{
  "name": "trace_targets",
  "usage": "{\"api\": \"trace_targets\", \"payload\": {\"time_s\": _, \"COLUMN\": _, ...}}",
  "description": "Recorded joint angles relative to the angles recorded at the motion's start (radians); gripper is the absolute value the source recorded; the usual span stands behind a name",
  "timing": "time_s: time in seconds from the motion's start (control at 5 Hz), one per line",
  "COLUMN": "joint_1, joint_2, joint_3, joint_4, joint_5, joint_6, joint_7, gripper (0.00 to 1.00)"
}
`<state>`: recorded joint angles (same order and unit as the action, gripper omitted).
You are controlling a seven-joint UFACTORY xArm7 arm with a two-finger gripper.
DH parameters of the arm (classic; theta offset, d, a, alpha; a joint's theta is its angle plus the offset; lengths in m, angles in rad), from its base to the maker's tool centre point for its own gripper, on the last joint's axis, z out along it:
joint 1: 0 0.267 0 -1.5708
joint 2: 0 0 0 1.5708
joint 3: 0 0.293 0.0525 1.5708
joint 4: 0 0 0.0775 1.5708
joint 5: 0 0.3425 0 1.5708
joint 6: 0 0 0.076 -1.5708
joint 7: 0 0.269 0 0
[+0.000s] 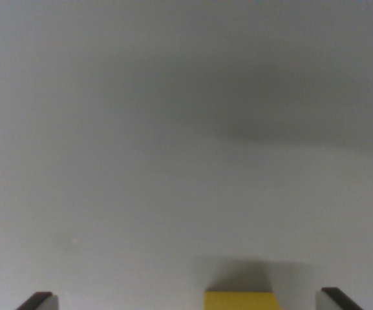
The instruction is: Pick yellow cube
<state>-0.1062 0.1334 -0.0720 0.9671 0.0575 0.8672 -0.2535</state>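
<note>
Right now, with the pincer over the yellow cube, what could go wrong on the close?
1. The yellow cube sits off-centre between the pincer fingertips, nearer the one at the wrist view's right. That finger would likely touch first and push the cube sideways.
2. Only the cube's top edge shows at the frame's bottom, so its depth between the fingers is unclear; a close could pinch just a corner.
3. The white surface is blurred and shadowed, so height is hard to judge.

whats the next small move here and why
Probably shift the hand toward the wrist view's right before closing. The yellow cube sits between the two fingertips at the bottom edge, but off-centre: it is much nearer the right fingertip than the left one. Both fingers stand apart from the cube, so the hand looks open. Centring first should make the grasp more even.
</note>
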Motion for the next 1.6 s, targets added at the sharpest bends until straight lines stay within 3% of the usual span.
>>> {"api": "trace_targets", "payload": {"time_s": 0.2, "joint_1": 0.0000, "joint_2": 0.000, "joint_3": 0.000, "joint_4": 0.000, "joint_5": 0.0000, "joint_6": 0.000, "joint_7": 0.000, "gripper": 0.00}}
{"api": "trace_targets", "payload": {"time_s": 0.4, "joint_1": -0.0035, "joint_2": 0.011, "joint_3": -0.006, "joint_4": -0.035, "joint_5": 0.0038, "joint_6": -0.042, "joint_7": -0.014, "gripper": 0.00}}
{"api": "trace_targets", "payload": {"time_s": 0.6, "joint_1": -0.0035, "joint_2": 0.011, "joint_3": -0.006, "joint_4": -0.035, "joint_5": 0.0038, "joint_6": -0.042, "joint_7": -0.014, "gripper": 0.00}}
{"api": "trace_targets", "payload": {"time_s": 0.8, "joint_1": -0.0068, "joint_2": 0.021, "joint_3": -0.011, "joint_4": -0.069, "joint_5": 0.0074, "joint_6": -0.082, "joint_7": -0.027, "gripper": 0.00}}
{"api": "trace_targets", "payload": {"time_s": 1.0, "joint_1": -0.0068, "joint_2": 0.021, "joint_3": -0.011, "joint_4": -0.069, "joint_5": 0.0074, "joint_6": -0.082, "joint_7": -0.027, "gripper": 0.00}}
{"api": "trace_targets", "payload": {"time_s": 1.2, "joint_1": -0.0098, "joint_2": 0.031, "joint_3": -0.016, "joint_4": -0.099, "joint_5": 0.0106, "joint_6": -0.118, "joint_7": -0.038, "gripper": 0.00}}
{"api": "trace_targets", "payload": {"time_s": 1.4, "joint_1": -0.0098, "joint_2": 0.031, "joint_3": -0.016, "joint_4": -0.099, "joint_5": 0.0106, "joint_6": -0.118, "joint_7": -0.038, "gripper": 0.00}}
{"api": "trace_targets", "payload": {"time_s": 1.6, "joint_1": -0.0126, "joint_2": 0.039, "joint_3": -0.021, "joint_4": -0.127, "joint_5": 0.0137, "joint_6": -0.152, "joint_7": -0.049, "gripper": 0.00}}
